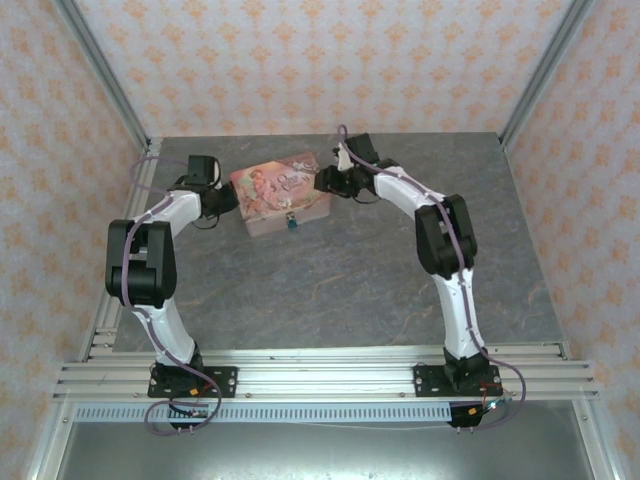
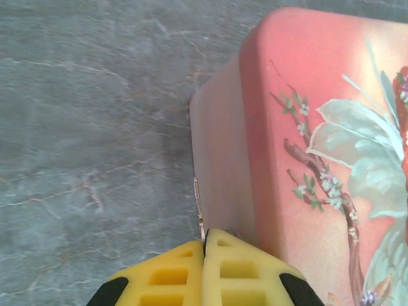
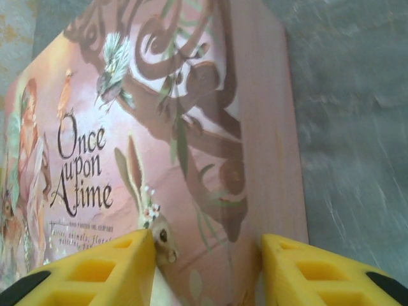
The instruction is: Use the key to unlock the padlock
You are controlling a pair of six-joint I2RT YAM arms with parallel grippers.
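Left arm first: elbow folded up high, forearm reaching toward the back, left gripper [image 1: 205,185] parked at the left end of the pink tin [image 1: 275,190]. Its fingers were pinched fully together on the key [image 2: 199,207], with just the thin silvery blade poking out past the tips. The key's long axis ran straight out from the fingertips, alongside the tin's end wall and just beside its corner edge. I couldn't tell if it touched the wall. There was plenty of bare table [image 1: 400,280] left of that corner in the wrist view, though from above the table's left rail was near that arm.

The tin sat toward the back, skewed a bit, with a big open stretch between it and the 2 arm bases. The padlock [image 1: 291,222] hung on the tin's front wall, the one facing the bases, a little right of middle. It was too small for me to read which way its keyhole faced.

Right arm mirrored the left: elbow high, forearm angled in, right gripper [image 1: 330,182] at the tin's right end. Its fingers stood roughly halfway apart over the lid's near edge and side wall, and I couldn't tell if either pad touched the tin.
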